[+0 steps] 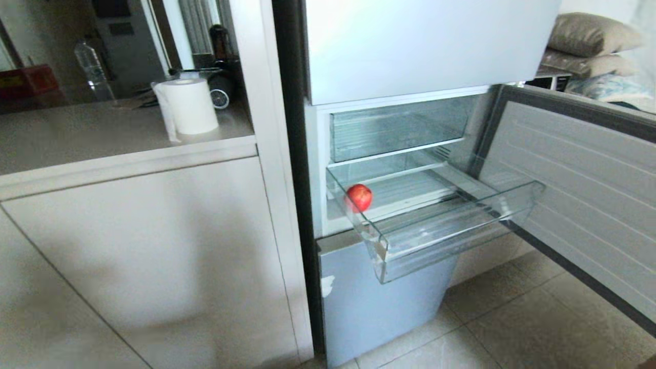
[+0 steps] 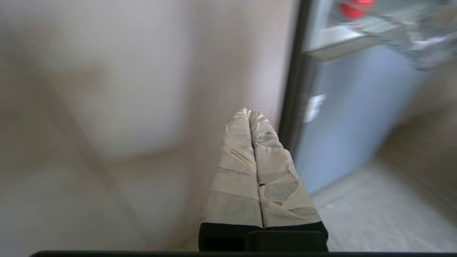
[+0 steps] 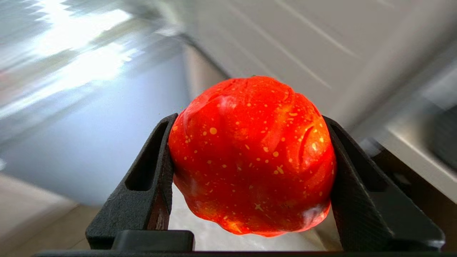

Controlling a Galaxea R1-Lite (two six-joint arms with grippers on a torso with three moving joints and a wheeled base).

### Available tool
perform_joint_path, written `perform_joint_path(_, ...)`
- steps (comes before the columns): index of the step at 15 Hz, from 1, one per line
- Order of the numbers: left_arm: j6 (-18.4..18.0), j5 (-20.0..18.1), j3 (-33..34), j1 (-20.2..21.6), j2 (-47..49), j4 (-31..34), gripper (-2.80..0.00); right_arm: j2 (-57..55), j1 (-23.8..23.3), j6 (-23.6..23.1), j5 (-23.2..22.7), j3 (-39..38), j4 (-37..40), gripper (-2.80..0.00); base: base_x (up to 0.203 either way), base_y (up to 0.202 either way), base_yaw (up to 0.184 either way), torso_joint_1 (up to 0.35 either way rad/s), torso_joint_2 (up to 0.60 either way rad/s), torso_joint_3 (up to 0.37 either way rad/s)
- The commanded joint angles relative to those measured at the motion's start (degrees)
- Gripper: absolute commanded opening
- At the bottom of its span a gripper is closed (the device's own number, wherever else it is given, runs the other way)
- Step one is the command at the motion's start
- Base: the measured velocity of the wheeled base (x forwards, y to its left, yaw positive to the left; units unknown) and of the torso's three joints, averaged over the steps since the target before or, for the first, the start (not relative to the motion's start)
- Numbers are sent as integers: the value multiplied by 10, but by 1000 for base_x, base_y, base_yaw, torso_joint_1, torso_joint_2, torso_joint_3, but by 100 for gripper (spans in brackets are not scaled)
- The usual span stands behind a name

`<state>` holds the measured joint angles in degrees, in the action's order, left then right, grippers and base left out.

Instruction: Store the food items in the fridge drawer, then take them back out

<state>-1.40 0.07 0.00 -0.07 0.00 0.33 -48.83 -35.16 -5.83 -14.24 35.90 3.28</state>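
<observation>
The fridge drawer [image 1: 451,241], a clear ribbed bin, is pulled out of the open fridge. A round red fruit [image 1: 359,197] lies at its left end, seen blurred as the red fruit [image 2: 357,9] in the left wrist view. In the right wrist view my right gripper [image 3: 250,119] is shut on a second red fruit [image 3: 251,157], speckled yellow, which is pressed between both black fingers. This gripper is outside the head view, low beside the fridge's lower front. My left gripper [image 2: 250,113] is parked low by the cabinet, its taped fingers shut and empty.
A second clear bin [image 1: 400,128] sits above the drawer. The fridge door [image 1: 579,179] stands open at the right. At the left, a counter [image 1: 102,133] carries a paper towel roll [image 1: 189,105] and a bottle [image 1: 92,66]. Tiled floor [image 1: 512,318] lies below.
</observation>
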Motion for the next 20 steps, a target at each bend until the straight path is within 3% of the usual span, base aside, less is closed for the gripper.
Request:
perform_joint_path(1,0,0,0,0,1,0,-280,6,-1,-2,0,-5,1,-280,0,7,-177,-4,-1,5)
perform_joint_path(6,0,0,0,0,1,0,-280,-44,-17,6,1,-7,-21,-280,0,4,-97,4,2,0)
perform_joint_path(9,0,0,0,0,1,0,-280,-164,-92,21,2,4,-123,-280,0,0,0,0,0,0)
perform_joint_path(12,0,0,0,0,1,0,-280,-256,-208,40,2,25,-245,-280,0,0,0,0,0,0)
perform_joint_path(16,0,0,0,0,1,0,-280,-254,-291,48,3,38,-268,-280,0,0,0,0,0,0)
perform_joint_path(20,0,0,0,0,1,0,-280,-356,-320,55,-8,94,-271,-280,0,0,0,0,0,0)
